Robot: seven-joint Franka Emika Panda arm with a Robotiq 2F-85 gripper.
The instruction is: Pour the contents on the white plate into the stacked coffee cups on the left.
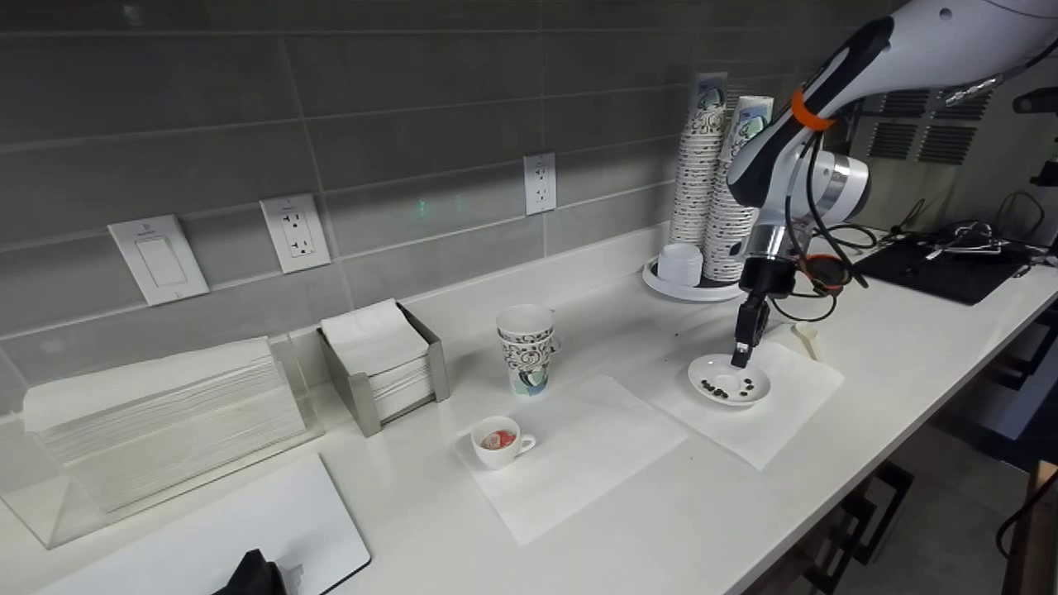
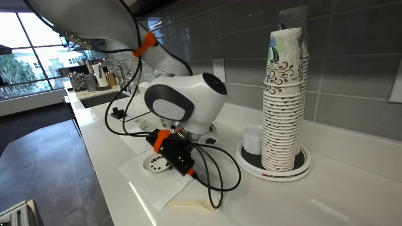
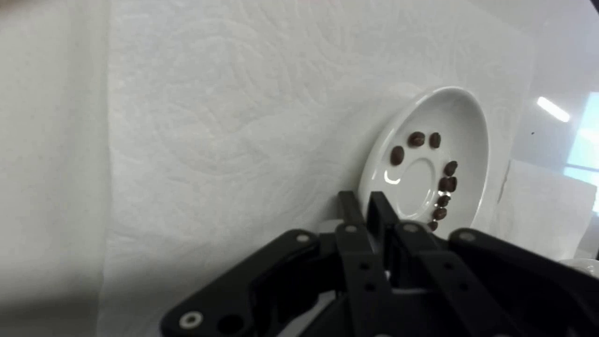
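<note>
The white plate (image 1: pixel 754 392) sits on a paper towel, with several dark beans (image 1: pixel 717 391) in it. In the wrist view the plate (image 3: pixel 470 117) has its beans (image 3: pixel 450 168) mostly along the side away from the fingers. My gripper (image 1: pixel 741 358) points down at the plate's rim. In the wrist view the gripper (image 3: pixel 364 194) has one finger outside the rim and one inside, close together on it. Any lift of the plate is too small to tell. The stacked coffee cups (image 1: pixel 527 357) stand upright on the counter, apart from the gripper; they are mostly hidden behind the arm in an exterior view.
A small white cup (image 1: pixel 481 450) with a red item inside stands on another paper towel (image 1: pixel 570 487). A napkin holder (image 1: pixel 438 376) is behind it. Tall cup towers (image 2: pixel 281 125) stand on a round tray (image 2: pixel 273 177) by the wall. A pale utensil (image 1: pixel 810 340) lies near the plate.
</note>
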